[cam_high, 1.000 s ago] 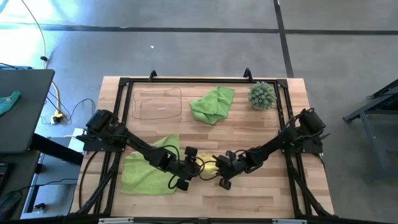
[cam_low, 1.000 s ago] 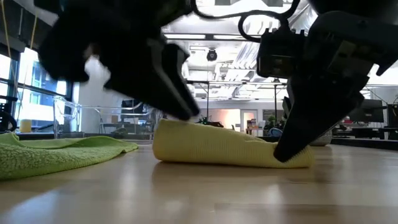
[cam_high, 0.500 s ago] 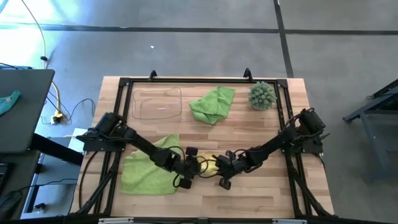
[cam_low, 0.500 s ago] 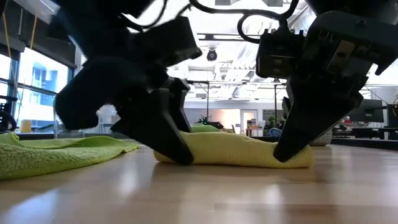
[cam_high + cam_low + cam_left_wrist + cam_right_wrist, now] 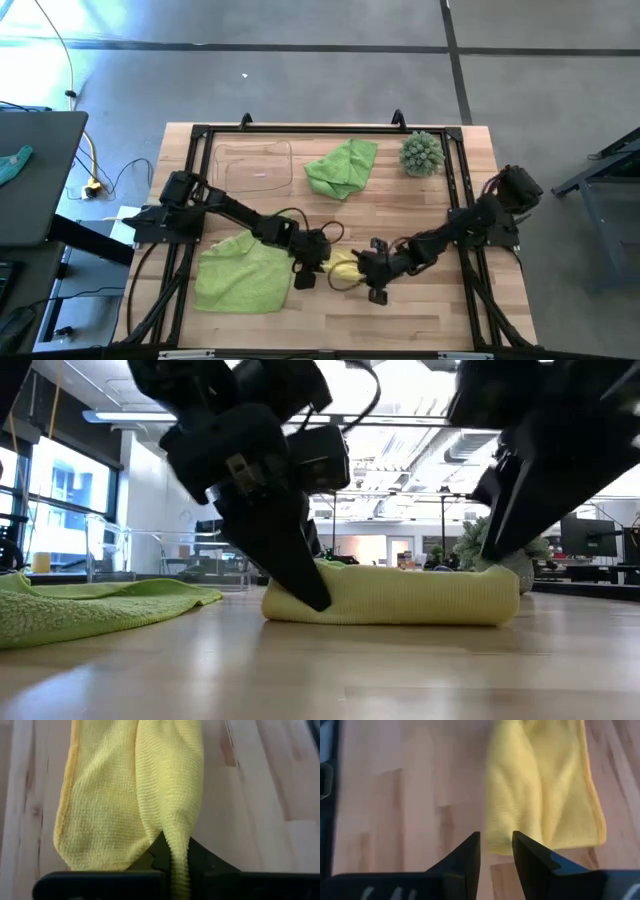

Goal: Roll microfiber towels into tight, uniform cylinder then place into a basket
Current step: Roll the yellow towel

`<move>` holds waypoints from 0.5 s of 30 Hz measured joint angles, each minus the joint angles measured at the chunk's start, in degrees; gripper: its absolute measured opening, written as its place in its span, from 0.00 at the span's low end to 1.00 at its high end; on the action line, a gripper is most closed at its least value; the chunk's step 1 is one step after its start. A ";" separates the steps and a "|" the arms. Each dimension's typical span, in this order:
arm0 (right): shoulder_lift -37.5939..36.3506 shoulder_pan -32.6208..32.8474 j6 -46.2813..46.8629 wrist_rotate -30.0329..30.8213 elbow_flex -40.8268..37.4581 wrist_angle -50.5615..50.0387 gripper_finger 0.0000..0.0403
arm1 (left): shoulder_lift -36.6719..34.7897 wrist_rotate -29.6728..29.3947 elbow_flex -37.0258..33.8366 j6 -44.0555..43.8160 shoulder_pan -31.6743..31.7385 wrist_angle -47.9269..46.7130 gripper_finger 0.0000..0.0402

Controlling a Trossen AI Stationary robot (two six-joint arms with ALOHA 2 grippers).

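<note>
The yellow towel lies on the table as a long, thick bundle, near the front middle. My left gripper is shut on its left end. My right gripper hangs open just above and off the towel's right end, touching nothing. A lime green towel lies spread flat at the front left. A second green towel sits crumpled at the back middle. The clear basket stands at the back left. My left gripper pinches a raised fold of the yellow towel's left end between its two fingers. The fingers slant down from the table's left. The towel lies along the table, with a flatter layer spread beside the pinched fold.
A spiky green ball plant stands at the back right. A black frame runs around the tabletop's edges. Bare wood lies between the yellow towel and the things at the back.
My left gripper has swung toward the table's right and down, rolled about its wrist, and shut on the yellow towel's left end. My right gripper has opened, let go of the towel's right end and risen clear. The towel stays on the table.
</note>
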 joint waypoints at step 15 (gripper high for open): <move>9.84 12.53 -15.44 25.10 0.20 6.27 0.33 | 0.09 3.06 -0.17 -1.11 1.56 -0.26 0.06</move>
